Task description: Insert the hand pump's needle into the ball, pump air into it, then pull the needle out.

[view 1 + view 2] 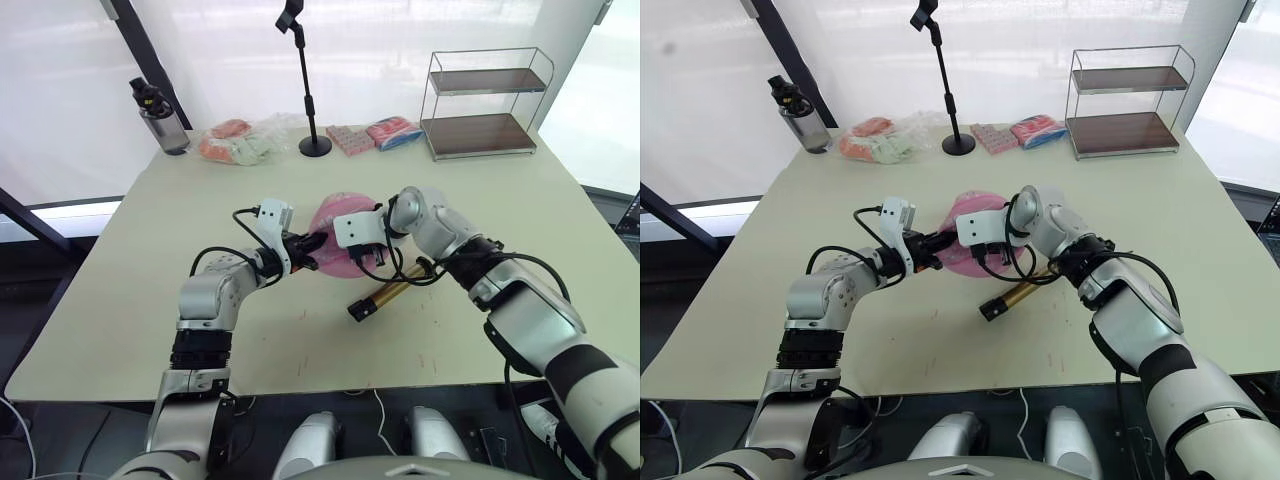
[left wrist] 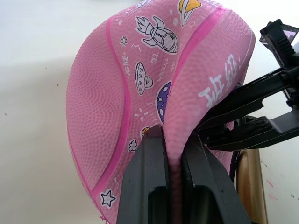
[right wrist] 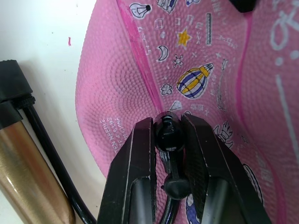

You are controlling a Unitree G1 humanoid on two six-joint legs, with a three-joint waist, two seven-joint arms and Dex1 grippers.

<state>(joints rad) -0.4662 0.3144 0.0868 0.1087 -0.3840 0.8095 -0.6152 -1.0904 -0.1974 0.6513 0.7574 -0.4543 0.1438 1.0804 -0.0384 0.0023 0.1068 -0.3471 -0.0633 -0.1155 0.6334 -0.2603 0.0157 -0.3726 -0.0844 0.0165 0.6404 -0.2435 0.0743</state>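
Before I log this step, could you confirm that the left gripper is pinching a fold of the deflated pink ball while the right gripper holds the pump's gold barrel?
Not quite. The right gripper is shut on the needle, holding its black fitting against the ball, as the right wrist view shows. The hand pump lies untouched on the table. The left gripper does pinch a fold of the ball.

Legible markings occur on the ball (image 3: 140, 93) alone. Small white embossed lettering near its edge reads "WET NEEDLE", with a second line too small to make out. Large white Chinese characters appear on one panel, apparently "班级"; the reading is uncertain.
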